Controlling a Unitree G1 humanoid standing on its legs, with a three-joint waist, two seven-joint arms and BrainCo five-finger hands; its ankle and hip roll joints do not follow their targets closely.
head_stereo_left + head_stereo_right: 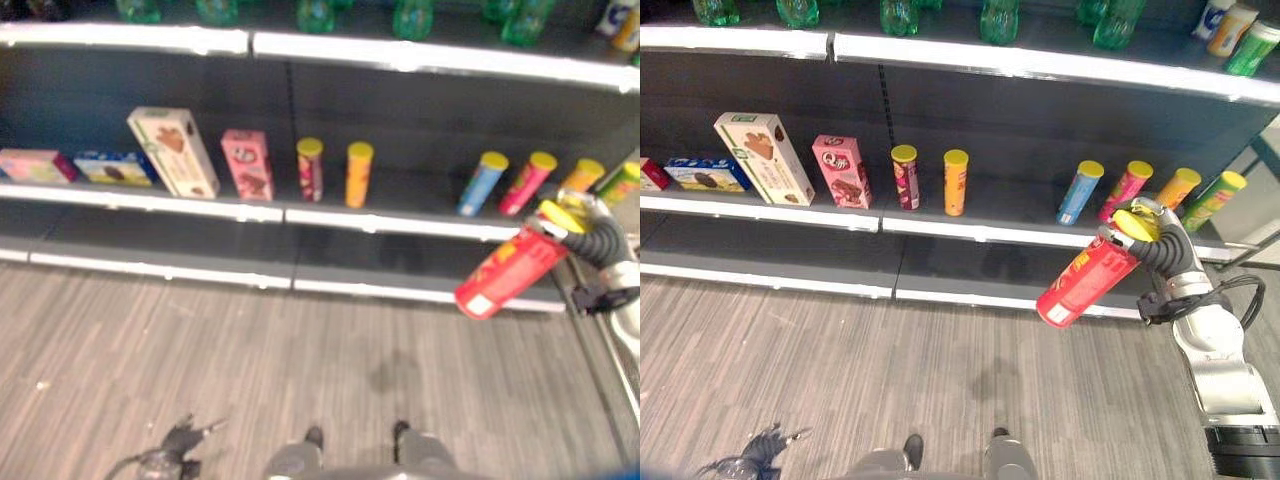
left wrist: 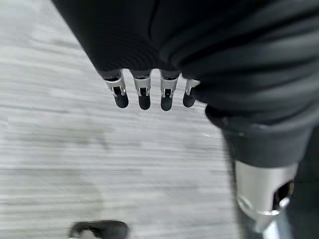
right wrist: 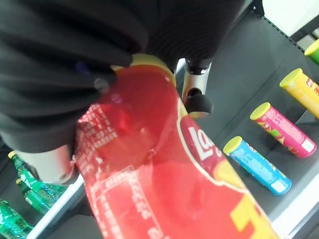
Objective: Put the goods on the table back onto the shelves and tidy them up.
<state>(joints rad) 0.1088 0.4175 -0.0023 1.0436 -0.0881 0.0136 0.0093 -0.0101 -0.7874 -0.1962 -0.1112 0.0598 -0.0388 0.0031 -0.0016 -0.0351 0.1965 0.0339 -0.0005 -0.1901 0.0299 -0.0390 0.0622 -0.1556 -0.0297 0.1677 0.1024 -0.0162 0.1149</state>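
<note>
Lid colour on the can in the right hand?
Yellow lid on the red can held by the right hand; clearest in the right eye view.

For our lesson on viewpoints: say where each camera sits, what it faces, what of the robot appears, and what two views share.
Left eye view: head, facing down at the shelf; right hand at the edge.
Right eye view: head, same scene; right hand grips the red can.
Left wrist view: along the left hand, facing the floor.
Right wrist view: the red can close up.
Both eye views share the blue can.

green bottles (image 1: pixel 998 20) on top shelf (image 1: pixel 1060 62) cut off by upper edge; red can (image 3: pixel 169 184) base runs past frame.
</note>
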